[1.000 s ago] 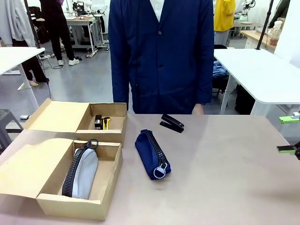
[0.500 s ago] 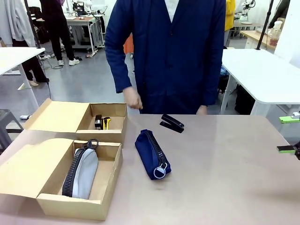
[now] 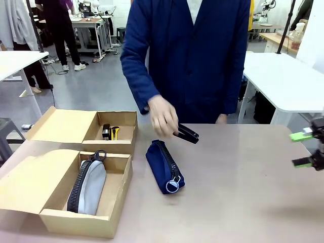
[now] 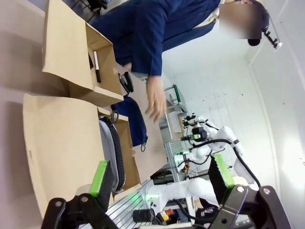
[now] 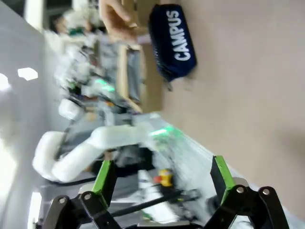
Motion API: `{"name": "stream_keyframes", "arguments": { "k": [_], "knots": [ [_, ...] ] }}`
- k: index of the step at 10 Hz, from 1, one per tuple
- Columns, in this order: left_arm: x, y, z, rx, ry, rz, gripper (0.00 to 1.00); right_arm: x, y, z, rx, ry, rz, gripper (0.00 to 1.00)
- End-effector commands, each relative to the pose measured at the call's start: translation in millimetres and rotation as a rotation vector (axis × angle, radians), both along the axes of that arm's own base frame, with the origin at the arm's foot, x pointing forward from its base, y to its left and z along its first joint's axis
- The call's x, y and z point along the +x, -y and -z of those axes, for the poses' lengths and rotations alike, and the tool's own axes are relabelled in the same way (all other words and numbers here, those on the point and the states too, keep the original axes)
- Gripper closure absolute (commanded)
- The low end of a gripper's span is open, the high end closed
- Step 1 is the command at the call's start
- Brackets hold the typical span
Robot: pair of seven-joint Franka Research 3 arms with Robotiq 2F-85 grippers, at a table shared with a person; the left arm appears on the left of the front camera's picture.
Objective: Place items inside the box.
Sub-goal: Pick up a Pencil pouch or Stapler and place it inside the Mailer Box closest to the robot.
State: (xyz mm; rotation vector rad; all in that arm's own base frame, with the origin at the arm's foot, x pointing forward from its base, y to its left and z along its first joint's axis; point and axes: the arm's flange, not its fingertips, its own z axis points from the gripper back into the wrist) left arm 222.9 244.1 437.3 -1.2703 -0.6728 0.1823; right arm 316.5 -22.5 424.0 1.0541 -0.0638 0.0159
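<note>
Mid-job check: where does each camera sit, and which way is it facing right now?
Front: fixed between the arms, facing the person across the table; right hand open at the right edge.
Left wrist: left of the boxes, beyond their lid flaps, looking toward the person; own left hand open.
Right wrist: above the table, facing the navy pouch; own hand open.
All three share the navy pouch and the person's hand.

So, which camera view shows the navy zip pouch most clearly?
The front view: the navy zip pouch lies whole and sharp on the table, zipper up. The right wrist view shows it blurred, sideways, with white "CAMPUS" lettering. The left wrist view shows part of it, beyond the larger cardboard box.
</note>
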Motion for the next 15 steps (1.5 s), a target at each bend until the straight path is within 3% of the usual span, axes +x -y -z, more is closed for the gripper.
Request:
{"name": "stream_keyframes", "arguments": {
  "k": [1,3,4,5,7,8,9,12,15],
  "knots": [
    [0.2,0.6,-2.3,-0.009,0.029,-0.001,0.0,66.8,-66.1,-15.4,-0.297,0.225,-0.155,0.0],
    [0.2,0.6,-2.3,-0.009,0.029,-0.001,0.0,106.8,-139.7,-11.6,-0.398,0.222,-0.195,0.0],
    [0.2,0.6,-2.3,-0.009,0.029,-0.001,0.0,103.9,-127.8,-15.6,-0.324,0.248,-0.186,0.0],
    [0.2,0.6,-2.3,-0.009,0.029,-0.001,0.0,83.1,-77.8,-25.1,-0.248,0.285,-0.092,0.0],
    [0.2,0.6,-2.3,-0.009,0.029,-0.001,0.0,13.3,1.3,-29.4,-0.218,0.385,0.059,0.0],
    [0.2,0.6,-2.3,-0.009,0.029,-0.001,0.0,-12.3,12.0,-21.7,-0.254,0.423,0.127,0.0],
    [0.2,0.6,-2.3,-0.009,0.029,-0.001,0.0,-19.4,12.4,-13.0,-0.254,0.418,0.163,0.0],
    [0.2,0.6,-2.3,-0.009,0.029,-0.001,0.0,-3.4,4.4,-1.8,-0.21,0.386,0.13,0.0],
    [0.2,0.6,-2.3,-0.009,0.029,-0.001,0.0,42.9,-52.2,-12.2,-0.291,0.421,-0.051,0.0]
  ]
}}
